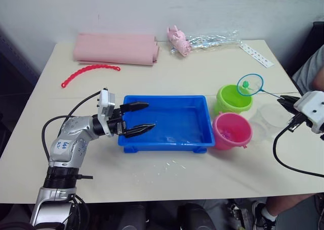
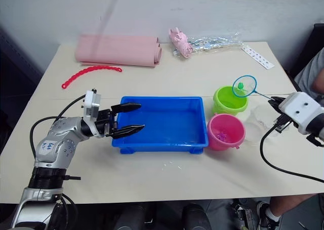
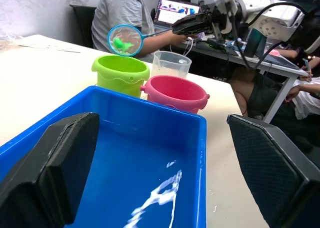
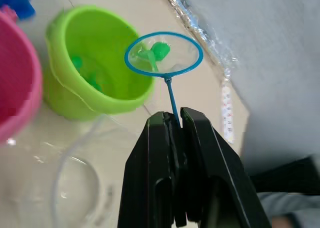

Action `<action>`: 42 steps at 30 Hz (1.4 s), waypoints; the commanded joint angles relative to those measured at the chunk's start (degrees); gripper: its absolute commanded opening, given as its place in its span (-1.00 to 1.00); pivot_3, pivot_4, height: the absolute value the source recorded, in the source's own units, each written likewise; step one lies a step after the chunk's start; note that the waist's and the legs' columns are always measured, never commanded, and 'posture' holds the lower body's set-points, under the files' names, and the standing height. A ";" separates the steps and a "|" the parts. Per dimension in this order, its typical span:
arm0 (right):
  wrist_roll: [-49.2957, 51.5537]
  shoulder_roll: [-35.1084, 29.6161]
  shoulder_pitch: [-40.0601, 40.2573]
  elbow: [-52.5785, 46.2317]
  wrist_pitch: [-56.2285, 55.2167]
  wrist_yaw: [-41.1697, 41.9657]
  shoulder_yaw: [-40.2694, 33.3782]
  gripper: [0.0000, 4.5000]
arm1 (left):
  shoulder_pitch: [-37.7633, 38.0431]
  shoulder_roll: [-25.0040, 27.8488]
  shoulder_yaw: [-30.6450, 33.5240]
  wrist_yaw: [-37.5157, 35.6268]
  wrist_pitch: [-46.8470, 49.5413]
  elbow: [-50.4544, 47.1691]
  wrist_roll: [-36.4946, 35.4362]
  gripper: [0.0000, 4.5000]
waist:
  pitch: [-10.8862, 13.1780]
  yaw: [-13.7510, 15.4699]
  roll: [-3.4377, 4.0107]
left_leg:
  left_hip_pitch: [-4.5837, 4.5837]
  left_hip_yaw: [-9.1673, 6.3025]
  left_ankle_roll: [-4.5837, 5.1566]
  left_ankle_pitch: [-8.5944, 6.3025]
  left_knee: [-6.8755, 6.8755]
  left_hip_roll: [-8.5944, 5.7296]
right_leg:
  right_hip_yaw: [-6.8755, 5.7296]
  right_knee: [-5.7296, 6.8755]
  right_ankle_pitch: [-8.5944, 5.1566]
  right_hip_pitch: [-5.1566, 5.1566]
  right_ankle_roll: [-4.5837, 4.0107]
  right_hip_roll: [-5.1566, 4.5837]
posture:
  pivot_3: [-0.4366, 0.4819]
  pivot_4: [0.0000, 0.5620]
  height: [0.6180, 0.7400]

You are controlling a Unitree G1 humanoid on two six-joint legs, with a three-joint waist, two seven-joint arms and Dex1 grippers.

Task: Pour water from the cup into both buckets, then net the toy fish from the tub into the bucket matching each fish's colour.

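Right hand (image 4: 172, 125) is clamped tight on the net's (image 1: 250, 84) thin handle, ring hovering over the lime green bucket (image 1: 232, 99) with a green fish (image 4: 156, 51) in the mesh. Pink bucket (image 1: 231, 130) sits at its 6 o'clock, touching the blue tub (image 1: 165, 122). Left hand (image 1: 137, 119) spread wide over the tub's 9 o'clock rim, gripping nothing. Clear cup (image 3: 171, 64) stands on the desk (image 1: 152, 174) just to the right of the buckets.
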 commanded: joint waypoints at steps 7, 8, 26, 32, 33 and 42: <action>-16.56 -6.85 1.13 7.00 -23.89 -13.01 1.70 -1.00 | 0.35 -0.61 0.40 0.53 -1.44 -1.27 -0.09 0.99 | 0.00 -0.01 0.00 | 0.00 0.00 0.00 0.00 0.01 0.00 | -0.01 0.01 0.00 0.00 0.00 0.00 | -0.05 -0.47 1.00; -19.94 -7.08 1.32 7.16 -24.35 -16.52 1.26 -1.00 | 0.36 -0.73 0.37 0.52 -1.61 -1.15 -0.04 0.99 | 0.00 -0.02 0.00 | 0.00 0.00 0.00 0.00 0.01 0.00 | -0.01 0.01 0.00 0.00 0.00 0.00 | -0.05 -0.47 1.00; -38.60 -12.94 -0.38 11.11 -33.43 -39.42 7.73 -1.00 | -1.34 -2.85 -0.90 -1.76 -6.29 2.89 1.97 0.99 | 0.00 -0.10 0.01 | 0.00 0.00 -0.05 0.04 -0.01 0.01 | 0.03 0.04 0.00 -0.02 0.00 0.03 | -0.05 -0.47 1.00; -13.83 -9.26 1.45 11.96 -29.81 -27.68 5.55 -1.00 | -0.82 -1.91 1.87 -4.21 -8.72 2.29 -0.27 0.99 | 0.00 -0.08 0.00 | 0.00 0.00 -0.04 0.04 -0.01 0.01 | 0.01 0.04 0.00 -0.01 0.00 0.02 | -0.05 -0.47 1.00; -4.75 -7.83 2.06 9.82 -26.20 -22.63 5.35 -1.00 | -1.17 -1.33 2.92 -4.70 -8.03 1.95 -1.62 0.99 | 0.00 -0.09 0.00 | 0.00 0.00 -0.03 0.05 -0.01 0.01 | -0.01 0.03 0.00 0.01 0.00 0.03 | -0.05 -0.47 1.00; 43.20 -3.43 7.99 -12.17 6.92 4.46 4.11 -1.00 | -5.45 6.25 8.04 -7.69 0.27 2.64 -7.32 0.99 | 0.01 0.03 -0.01 | 0.00 -0.03 0.01 0.06 0.02 0.04 | -0.05 0.09 0.00 0.04 -0.01 0.06 | -0.05 -0.47 1.00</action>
